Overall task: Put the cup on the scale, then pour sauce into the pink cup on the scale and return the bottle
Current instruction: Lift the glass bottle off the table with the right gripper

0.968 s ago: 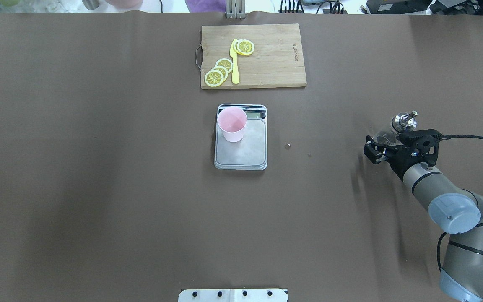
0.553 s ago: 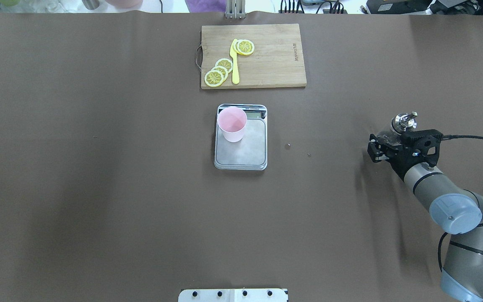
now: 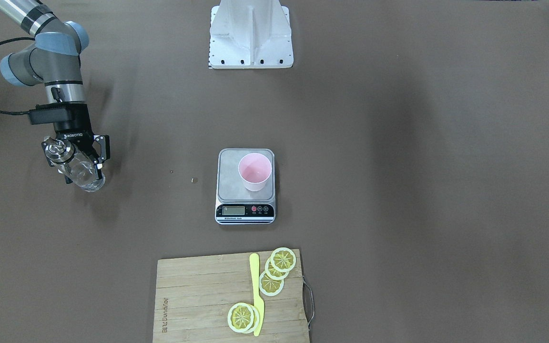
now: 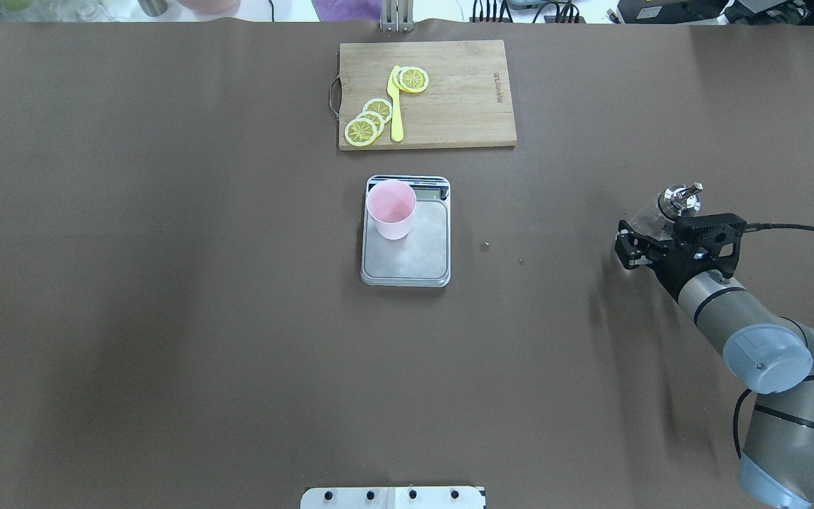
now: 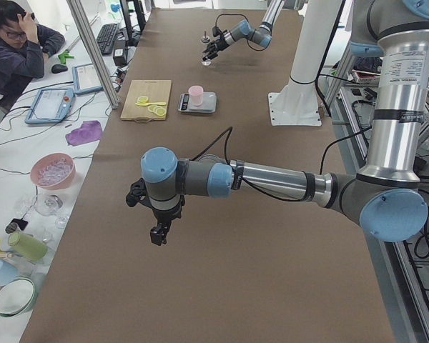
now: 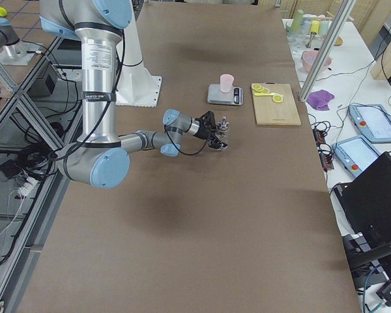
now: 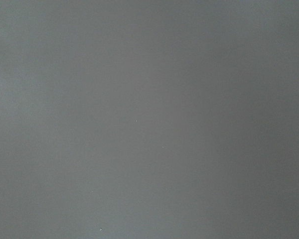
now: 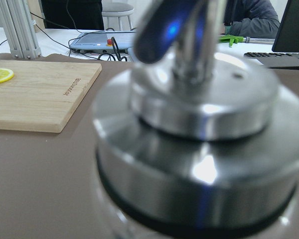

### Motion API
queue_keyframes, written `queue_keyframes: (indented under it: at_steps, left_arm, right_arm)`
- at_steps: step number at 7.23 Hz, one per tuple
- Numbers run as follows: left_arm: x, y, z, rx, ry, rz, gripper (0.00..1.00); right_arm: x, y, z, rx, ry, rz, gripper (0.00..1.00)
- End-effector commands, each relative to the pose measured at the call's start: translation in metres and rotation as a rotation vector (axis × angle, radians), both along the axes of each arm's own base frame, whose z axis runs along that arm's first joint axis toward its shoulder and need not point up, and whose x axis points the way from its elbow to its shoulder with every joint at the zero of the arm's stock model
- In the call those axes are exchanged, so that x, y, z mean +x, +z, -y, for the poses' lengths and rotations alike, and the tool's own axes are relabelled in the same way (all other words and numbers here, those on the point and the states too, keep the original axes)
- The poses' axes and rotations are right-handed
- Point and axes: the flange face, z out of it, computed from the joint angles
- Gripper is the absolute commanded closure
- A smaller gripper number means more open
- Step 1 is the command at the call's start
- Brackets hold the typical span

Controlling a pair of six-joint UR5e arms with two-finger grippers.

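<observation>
The bottle [image 3: 88, 179] sits well out to the robot's right of the scale [image 4: 407, 258]. It is clamped between the fingers [image 3: 101, 151] of the right gripper [image 3: 82, 167], which close on the glass body below the silver cap [image 4: 677, 200]. The bottle is roughly upright. You cannot tell from these views whether its base touches the surface [image 4: 167, 318].

The cup [image 4: 391, 208] stands upright on the scale's steel platform, in the corner next to the display, on the robot's left side. Its mouth is open upward.

Two small specks [image 4: 485, 245] lie on the surface between the scale and the bottle.

Beyond the scale, away from the robot, you have a cutting board [image 4: 456, 106] carrying lemon slices [image 4: 362, 131] and a yellow knife [image 4: 396, 106].

The left gripper [image 5: 157, 234] hangs over bare surface, well apart from everything else. You cannot tell how far its fingers are open.
</observation>
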Motion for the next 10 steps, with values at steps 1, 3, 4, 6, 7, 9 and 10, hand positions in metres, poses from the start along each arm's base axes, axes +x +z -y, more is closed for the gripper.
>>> queue_keyframes:
  at_steps: [1, 3, 4, 6, 7, 9, 10]
  left_arm:
    - [0.000, 0.000, 0.000, 0.000, 0.000, 0.000, 0.02]
    - [-0.001, 0.000, -0.001, 0.000, -0.002, 0.000, 0.02]
    - [0.000, 0.000, 0.000, 0.000, 0.000, 0.000, 0.02]
    - [-0.001, 0.000, -0.001, 0.000, -0.002, 0.000, 0.02]
    - [-0.001, 0.001, -0.002, -0.003, -0.002, 0.000, 0.02]
    - [-0.001, 0.002, -0.003, -0.003, 0.000, -0.002, 0.02]
    - [0.000, 0.009, -0.011, -0.016, 0.001, -0.002, 0.02]
  right_arm:
    - [0.004, -0.014, 0.003, 0.057, -0.003, -0.053, 1.00]
    - [0.003, -0.019, 0.003, 0.042, -0.033, -0.029, 1.00]
    - [0.003, -0.021, 0.004, 0.038, -0.022, -0.011, 1.00]
    - [0.005, -0.028, 0.008, 0.040, -0.013, -0.001, 1.00]
    - [0.002, -0.031, 0.009, 0.038, -0.016, -0.002, 1.00]
    - [-0.008, -0.060, 0.015, -0.026, -0.010, -0.136, 1.00]
    - [-0.011, -0.082, 0.016, -0.056, -0.010, -0.195, 1.00]
